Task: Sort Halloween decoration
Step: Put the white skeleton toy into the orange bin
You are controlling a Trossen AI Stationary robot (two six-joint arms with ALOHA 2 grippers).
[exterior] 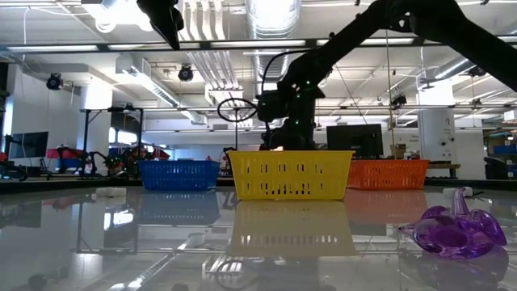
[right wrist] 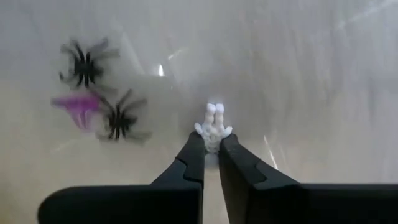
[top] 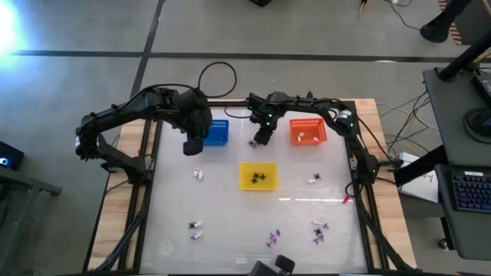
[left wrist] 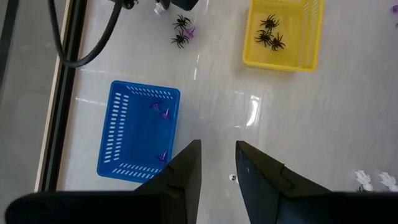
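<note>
The right gripper (right wrist: 211, 148) has its fingers closed on a tiny white trinket (right wrist: 212, 126), seemingly light, rigid plastic, slippery on the glossy tabletop (right wrist: 323, 74), best pinched mid-body.

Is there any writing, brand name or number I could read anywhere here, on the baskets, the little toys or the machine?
None can be read.
The blue basket, yellow basket and orange basket show no lettering.
The white trinket in the right gripper is unmarked.
The keyboard beside the table has keys too small to read.
</note>
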